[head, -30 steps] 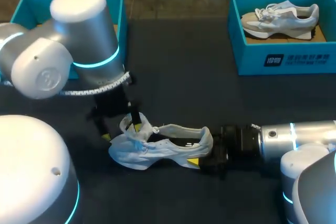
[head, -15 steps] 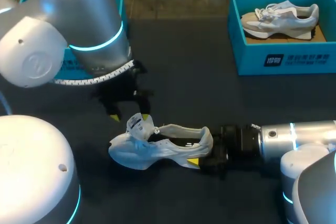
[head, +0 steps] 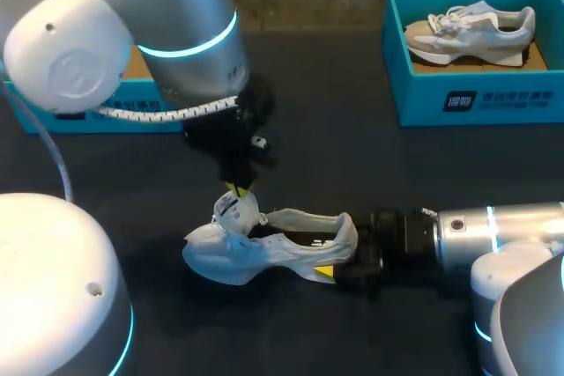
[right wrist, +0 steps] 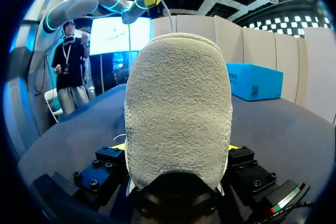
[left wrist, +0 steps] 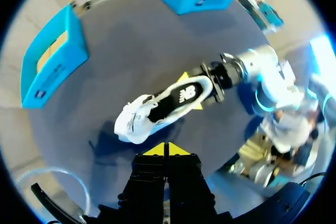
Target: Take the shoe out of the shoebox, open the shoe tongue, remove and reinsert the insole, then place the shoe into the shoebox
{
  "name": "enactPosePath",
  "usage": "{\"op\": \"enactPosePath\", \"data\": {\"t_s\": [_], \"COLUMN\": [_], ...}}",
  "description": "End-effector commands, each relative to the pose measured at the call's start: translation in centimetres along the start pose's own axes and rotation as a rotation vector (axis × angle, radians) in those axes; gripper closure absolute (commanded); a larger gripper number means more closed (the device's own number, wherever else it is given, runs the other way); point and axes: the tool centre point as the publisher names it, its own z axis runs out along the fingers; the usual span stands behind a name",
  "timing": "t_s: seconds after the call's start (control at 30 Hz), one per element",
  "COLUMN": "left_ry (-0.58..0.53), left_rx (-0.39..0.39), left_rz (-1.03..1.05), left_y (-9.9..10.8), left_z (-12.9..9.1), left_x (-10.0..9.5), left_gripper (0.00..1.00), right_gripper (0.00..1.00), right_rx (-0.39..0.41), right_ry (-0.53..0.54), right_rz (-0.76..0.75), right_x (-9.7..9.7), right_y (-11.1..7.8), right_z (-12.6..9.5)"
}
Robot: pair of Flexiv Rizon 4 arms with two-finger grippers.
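White shoe (head: 264, 253) lies on the dark table (head: 352, 156), outside either box. Its long axis runs across me, heel to my right and toe to my left. Right gripper (head: 339, 257) is clamped on the heel from two sides, and the opening faces up. Left gripper (left wrist: 164, 149) hangs well above the shoe, its yellow tips pressed together with nothing between them. The raised tongue (head: 233, 210) sits below it, so I judge the left arm to be the one placed for the tongue and insole work, reaching down and toward the heel. The tips are clear of the tongue. The dark insole (left wrist: 178, 97) looks seated, with its front end hidden under the tongue. Farther off, the left box (head: 132, 112) is largely covered by the left arm, and the right box (head: 476, 99) holds a second shoe (head: 471, 28).
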Motion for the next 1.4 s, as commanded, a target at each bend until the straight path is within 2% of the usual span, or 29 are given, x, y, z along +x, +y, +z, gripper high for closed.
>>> {"op": "enactPosePath", "data": {"t_s": [0.03,0.17,0.23,0.3,0.33,0.37,0.4,0.67,0.93,1.03,1.1,1.4], "left_ry": [0.048,0.048,0.029,0.116,0.18,0.156,0.102,0.102,0.115,0.106,0.076,0.076], "left_rx": [-0.083,-0.083,-0.032,-0.022,-0.059,-0.092,-0.096,-0.096,-0.079,-0.062,-0.088,-0.088], "left_rz": [0.261,0.261,0.49,0.723,0.92,1.025,1.003,1.003,1.318,1.355,1.339,1.339], "left_y": [-0.7,-0.7,-0.5,-0.2,-0.1,-0.3,-0.7,-0.7,-1.9,-2.3,-2.5,-2.5], "left_z": [0.1,0.1,0.4,0.4,0.5,0.8,1.0,1.0,3.0,3.7,4.0,4.0], "left_x": [-0.4,-0.4,0.4,0.7,0.7,0.6,0.5,0.5,2.1,2.5,2.2,2.2], "left_gripper": [1.0,1.0,1.0,1.0,1.0,1.0,1.0,1.0,1.0,1.0,1.0,1.0], "right_gripper": [1.0,1.0,1.0,1.0,1.0,1.0,1.0,1.0,1.0,1.0,1.0,1.0], "right_rx": [0.004,0.004,0.004,0.004,0.004,0.004,0.004,0.004,0.004,0.004,0.004,0.004], "right_ry": [-0.001,-0.001,-0.001,-0.001,-0.001,-0.001,-0.001,-0.001,-0.001,-0.001,-0.001,-0.001], "right_rz": [0.0,0.0,0.0,0.0,0.0,0.0,0.0,0.0,0.0,0.0,0.0,0.0], "right_x": [0.0,0.0,0.0,0.0,0.0,0.0,0.0,0.0,0.0,0.0,0.0,0.0], "right_y": [0.1,0.1,0.1,0.1,0.1,0.1,0.1,0.1,0.1,0.1,0.1,0.1], "right_z": [0.1,0.1,0.1,0.1,0.1,0.1,0.1,0.1,0.1,0.1,0.1,0.1]}}
